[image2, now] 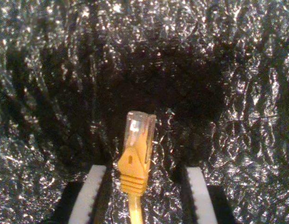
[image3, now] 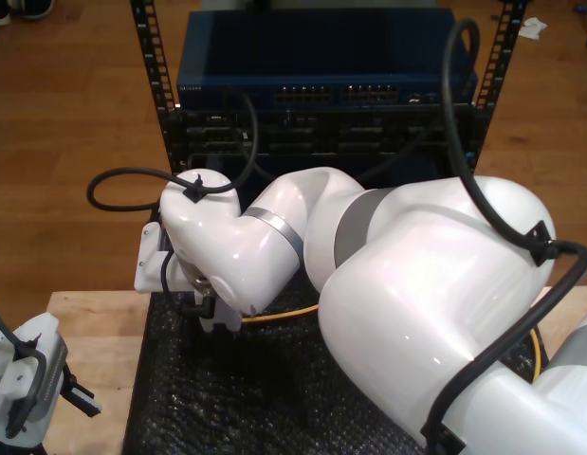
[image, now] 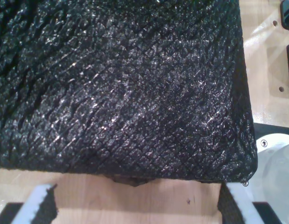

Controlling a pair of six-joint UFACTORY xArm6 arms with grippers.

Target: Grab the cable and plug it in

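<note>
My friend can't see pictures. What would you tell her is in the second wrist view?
A yellow-orange cable with a clear plastic plug on its end lies on a crinkly, shiny black mat. It sits between the two white fingers of my second gripper, which are spread apart and not touching it.

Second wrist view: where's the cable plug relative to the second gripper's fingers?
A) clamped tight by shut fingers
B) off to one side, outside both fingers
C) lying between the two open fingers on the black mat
C: the cable plug lies on the black mat between the spread fingers of my second gripper, with gaps on both sides.
</note>
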